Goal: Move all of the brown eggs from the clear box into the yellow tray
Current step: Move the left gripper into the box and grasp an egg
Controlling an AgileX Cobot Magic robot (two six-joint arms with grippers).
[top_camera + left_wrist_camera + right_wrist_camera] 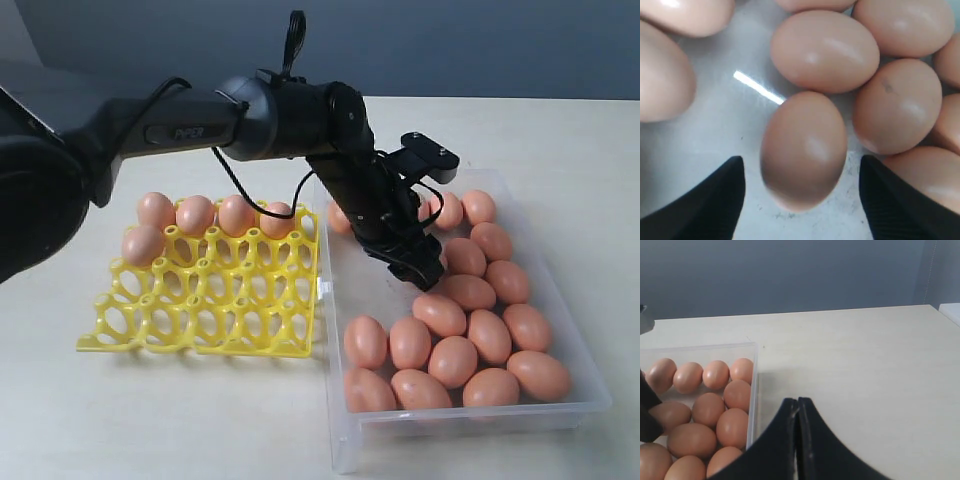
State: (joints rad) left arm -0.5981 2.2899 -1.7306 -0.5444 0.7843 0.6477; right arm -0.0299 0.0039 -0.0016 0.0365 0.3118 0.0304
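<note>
We hold our left gripper (801, 165) spread wide astride one brown egg (804, 145), and our right gripper (798, 404) pinched together.

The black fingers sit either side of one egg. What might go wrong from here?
The open fingers straddle one egg, but a neighbouring egg crowds it beside one finger; closing might pinch or shove that one. The smooth shell may also slip and crack against the box.
</note>
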